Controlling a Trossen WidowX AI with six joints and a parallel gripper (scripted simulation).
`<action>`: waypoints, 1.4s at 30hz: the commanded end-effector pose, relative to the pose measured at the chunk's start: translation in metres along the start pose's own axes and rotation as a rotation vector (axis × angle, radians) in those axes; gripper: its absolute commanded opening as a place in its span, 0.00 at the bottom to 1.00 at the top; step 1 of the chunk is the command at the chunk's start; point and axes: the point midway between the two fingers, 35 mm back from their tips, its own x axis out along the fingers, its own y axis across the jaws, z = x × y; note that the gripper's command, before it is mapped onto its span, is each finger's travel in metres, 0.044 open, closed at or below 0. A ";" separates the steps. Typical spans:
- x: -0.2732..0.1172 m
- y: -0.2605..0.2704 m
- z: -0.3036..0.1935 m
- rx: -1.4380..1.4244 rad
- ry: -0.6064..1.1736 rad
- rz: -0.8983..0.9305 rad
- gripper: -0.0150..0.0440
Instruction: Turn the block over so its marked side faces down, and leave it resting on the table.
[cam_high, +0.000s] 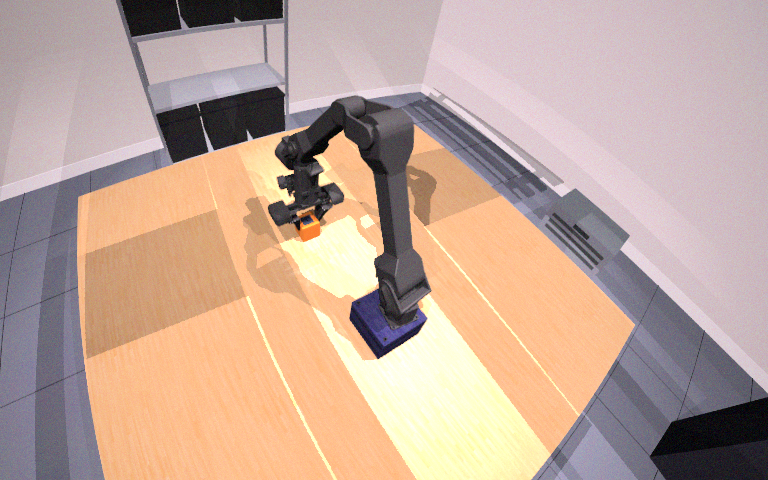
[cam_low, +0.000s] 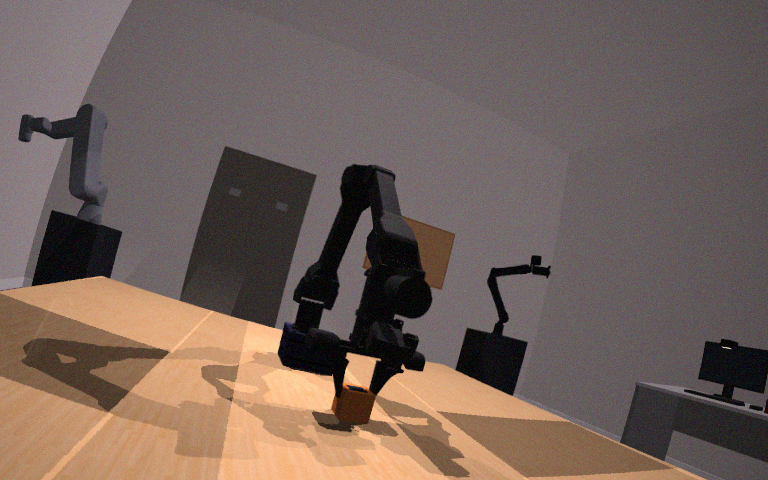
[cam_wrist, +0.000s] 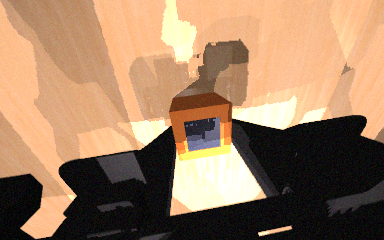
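The orange block (cam_high: 309, 230) (cam_low: 352, 408) (cam_wrist: 201, 103) sits upright on the wooden table (cam_high: 181, 396) (cam_low: 101, 302). Its marked side, with a dark blue square (cam_wrist: 202, 135), faces up. My gripper (cam_high: 309, 221) (cam_low: 356, 392) (cam_wrist: 199, 125) points down and is shut on the block, one finger against each of two opposite sides. In the wrist view the marked face shows between the fingers. The block's underside is hidden.
The arm's blue base box (cam_high: 378, 322) (cam_low: 305, 353) stands on the table behind the block, as seen in the exterior view. A shelf rack (cam_high: 215, 84) with black bins stands beyond the table's far edge.
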 end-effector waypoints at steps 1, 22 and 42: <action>0.000 -0.001 0.000 0.001 0.000 -0.003 0.54; -0.027 0.000 0.001 0.000 -0.057 -0.004 0.25; -0.020 0.000 0.000 -0.003 -0.381 -0.005 0.25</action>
